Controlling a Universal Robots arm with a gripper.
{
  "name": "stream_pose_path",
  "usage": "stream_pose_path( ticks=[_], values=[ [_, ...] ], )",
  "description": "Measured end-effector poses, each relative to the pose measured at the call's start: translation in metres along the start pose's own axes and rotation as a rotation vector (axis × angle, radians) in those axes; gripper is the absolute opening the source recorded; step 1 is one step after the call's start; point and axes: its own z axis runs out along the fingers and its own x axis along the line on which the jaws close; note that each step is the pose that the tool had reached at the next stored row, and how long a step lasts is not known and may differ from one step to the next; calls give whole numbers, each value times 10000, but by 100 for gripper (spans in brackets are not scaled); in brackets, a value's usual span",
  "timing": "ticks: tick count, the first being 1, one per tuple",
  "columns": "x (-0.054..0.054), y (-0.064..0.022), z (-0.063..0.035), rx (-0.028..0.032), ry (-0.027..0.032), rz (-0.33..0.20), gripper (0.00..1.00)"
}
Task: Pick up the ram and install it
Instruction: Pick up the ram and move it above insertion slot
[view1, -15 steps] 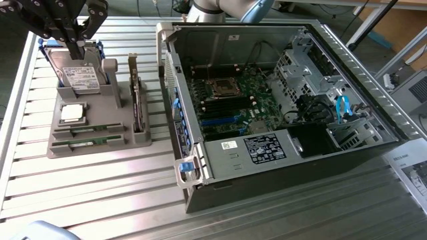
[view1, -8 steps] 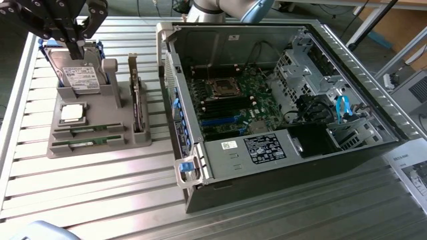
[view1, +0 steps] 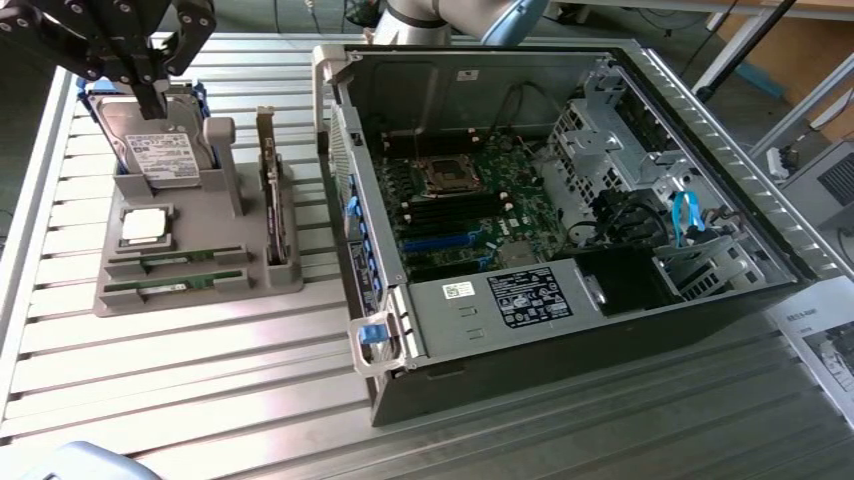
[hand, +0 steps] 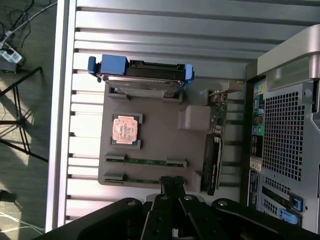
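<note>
The ram (view1: 178, 262) (hand: 146, 161) lies on its long edge in a narrow slot of the gray holder (view1: 200, 300) (hand: 160, 135), just beside the square silver processor (view1: 144, 225) (hand: 125, 129). A second green stick (view1: 168, 288) lies in the next slot, parallel to it, at the outer edge of the holder. The hard drive (view1: 163, 145) (hand: 142, 82) with its blue side rails stands at the opposite end of the holder, and the dark expansion card (view1: 274, 200) (hand: 215, 150) stands on the side toward the computer case (view1: 534, 330) (hand: 285, 125).

The gripper (view1: 140, 85) (hand: 172, 181) hangs above the holder, over the hard drive in the exterior view. Its two black fingers are pressed together and nothing is between them. It touches neither the ram nor any other part.

The case lies open on the slatted metal table (view1: 200, 380) (hand: 150, 30), on the exterior view's right of the holder, with the motherboard (view1: 467, 200) visible inside.
</note>
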Motion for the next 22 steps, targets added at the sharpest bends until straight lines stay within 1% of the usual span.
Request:
stream_pose_path(
  ticks=[22],
  values=[
    [0, 0, 0, -51, 93, -2098, 10]
  ],
)
